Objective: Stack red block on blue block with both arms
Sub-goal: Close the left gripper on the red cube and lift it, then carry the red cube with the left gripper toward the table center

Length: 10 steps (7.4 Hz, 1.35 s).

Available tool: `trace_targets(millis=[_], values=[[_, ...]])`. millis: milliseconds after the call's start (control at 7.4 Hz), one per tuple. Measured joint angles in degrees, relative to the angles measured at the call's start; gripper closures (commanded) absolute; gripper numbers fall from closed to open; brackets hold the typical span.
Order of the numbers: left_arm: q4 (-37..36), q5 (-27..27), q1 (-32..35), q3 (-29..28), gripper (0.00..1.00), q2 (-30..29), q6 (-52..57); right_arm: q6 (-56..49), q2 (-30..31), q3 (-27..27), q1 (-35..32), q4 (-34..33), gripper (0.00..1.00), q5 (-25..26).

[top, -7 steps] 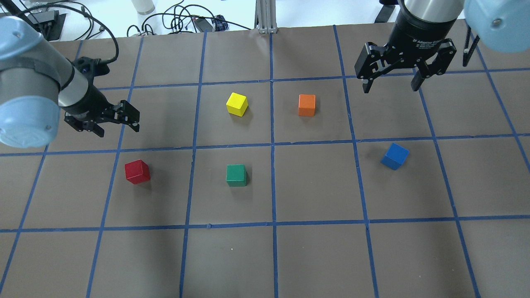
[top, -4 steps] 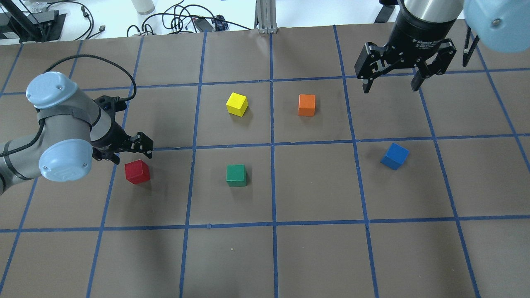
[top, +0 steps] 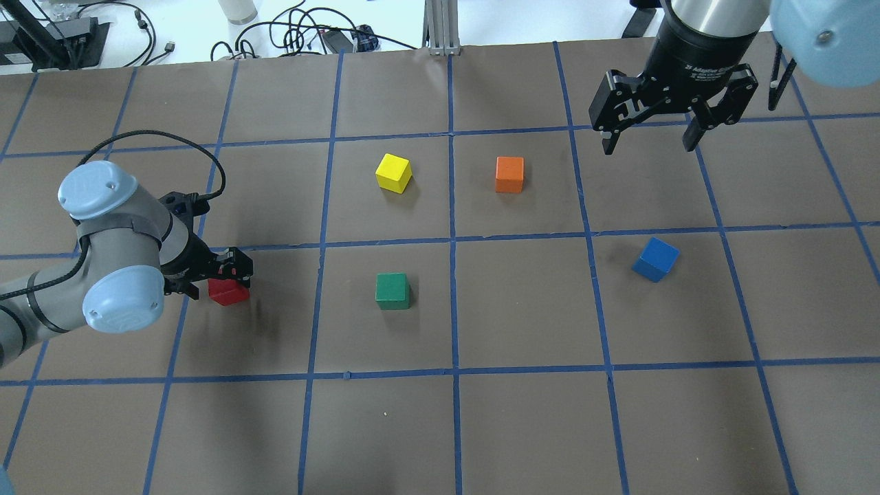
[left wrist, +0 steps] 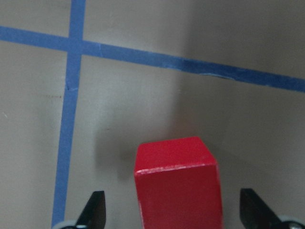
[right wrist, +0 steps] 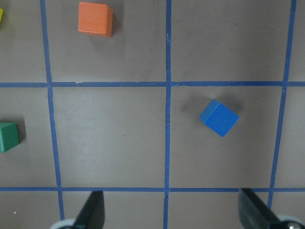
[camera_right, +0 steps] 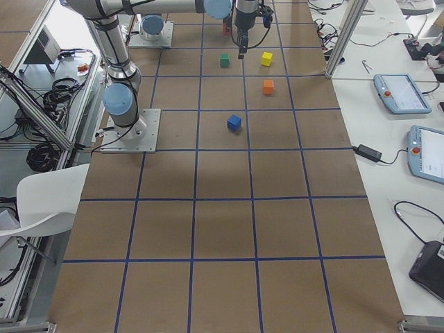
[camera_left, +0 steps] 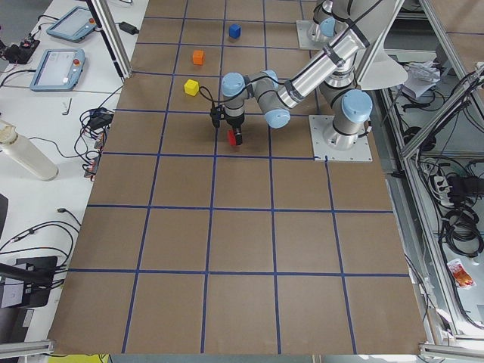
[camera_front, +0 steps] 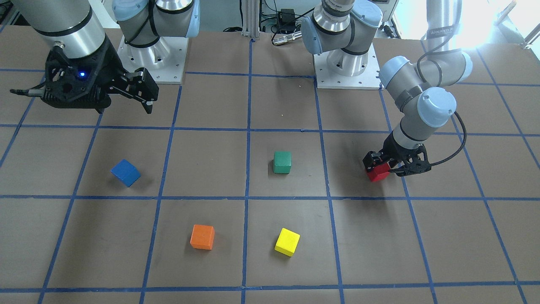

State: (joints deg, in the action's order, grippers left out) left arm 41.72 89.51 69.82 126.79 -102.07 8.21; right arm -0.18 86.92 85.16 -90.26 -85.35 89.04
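Your left gripper [top: 221,272] stands low over the red block [top: 229,293], which rests on the table [top: 522,309] on the robot's left side. Its jaws are apart, one on each side of the block. In the left wrist view both fingers [left wrist: 95,210] are clear of the red faces, so nothing is grasped yet.

The first danger is in the closing. The block is not in the middle of the gap; it lies nearer to one finger. That finger would touch first and could push or turn the block before the other one arrives. If the fingers are too high on the block, they may catch only its upper edge, and it could slip out during the lift.

The blue block [top: 655,259] lies well apart, on the robot's right side, with the green block [top: 392,291] between the two. A low carry across the table could strike the green one.

The blue block is also turned against the tape lines. If you put the red one down without matching this angle, it may overhang and fall.

The right gripper [top: 646,141] hangs high beyond the blue block with its jaws spread. If both arms come over that block together, they may collide.
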Motion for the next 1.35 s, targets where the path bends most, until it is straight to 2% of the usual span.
trace_targets(millis=[135,270,541,811,1351], values=[[-1.8,0.1,0.1,0.3,0.93,-0.2,-0.1,0.0,0.0,0.0,0.0,0.0,0.0,0.0],[-2.3,0.2,0.5,-0.3,0.93,-0.2,-0.2,0.0,0.0,0.1,0.0,0.0,0.0,0.0],[2.2,0.2,4.5,-6.0,0.93,0.3,-0.5,0.0,0.1,0.1,0.0,0.0,0.0,0.0],[12.3,-0.9,14.3,-17.0,0.93,-0.4,-6.5,0.0,0.1,0.1,0.0,0.0,0.0,-0.1],[14.8,-4.6,36.4,-24.9,0.93,-5.1,-28.3,-0.1,0.1,0.0,0.0,0.0,0.0,0.0]])
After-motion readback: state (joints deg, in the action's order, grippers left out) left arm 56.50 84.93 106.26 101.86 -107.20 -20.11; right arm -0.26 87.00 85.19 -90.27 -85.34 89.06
